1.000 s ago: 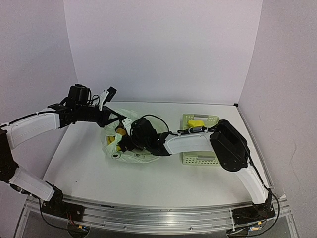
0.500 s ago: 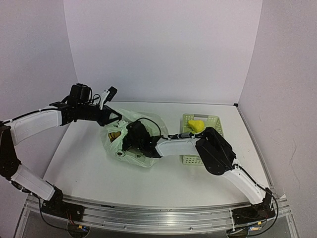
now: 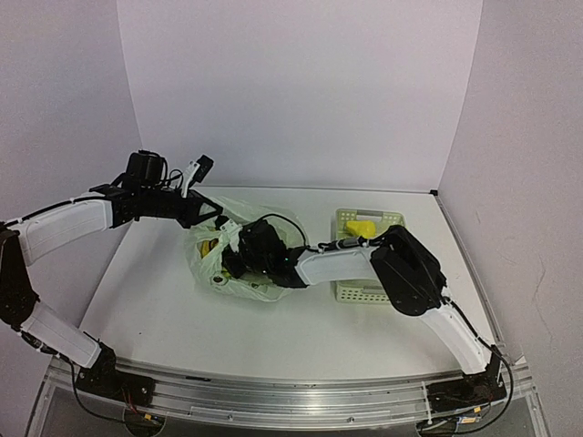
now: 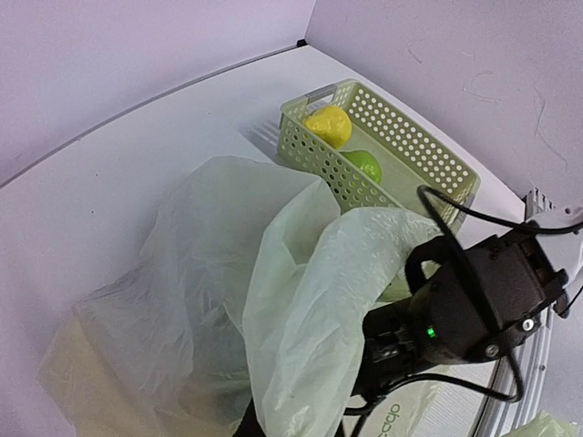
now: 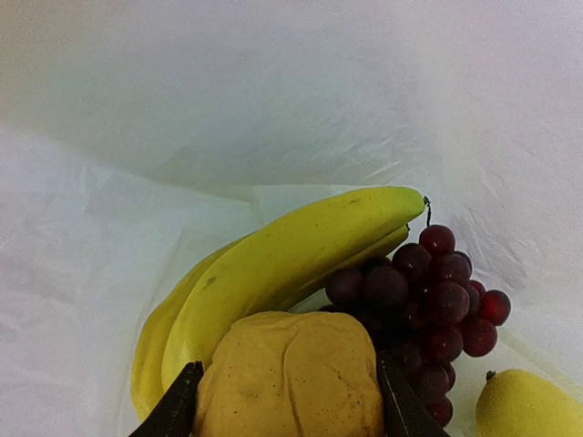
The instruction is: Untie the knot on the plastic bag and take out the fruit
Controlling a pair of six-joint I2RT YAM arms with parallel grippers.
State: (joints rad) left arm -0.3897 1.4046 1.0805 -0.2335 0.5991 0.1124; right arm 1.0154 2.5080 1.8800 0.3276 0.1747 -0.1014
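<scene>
The right gripper (image 5: 288, 366) is closed on a dimpled orange-yellow round fruit (image 5: 284, 396), which is pinched between the two dark fingers (image 5: 178, 405) deep inside the thin, crinkly, pale green-white plastic bag (image 5: 137, 137). Just beyond the fingertips a curved yellow banana (image 5: 291, 259) is seen lying against that fruit. Ahead and to the right of the hand, a dark purple grape bunch (image 5: 433, 291) is pressed up to the banana. A pale yellow pear-shaped fruit (image 5: 528, 405) is found at the hand's right, just beside the grapes. From above, the bag's mouth is seen open, with the right wrist buried in it. The left gripper (image 3: 208, 217) is clamped on the bag's upper rim, on the far side of the right hand, and the film is held lifted there. Behind the right forearm, well apart from the hand, a rigid pale green perforated basket (image 3: 387, 216) is set on the white table (image 3: 146, 291), with a yellow fruit (image 4: 328, 126) and a green fruit (image 4: 363, 166) lying in it.
</scene>
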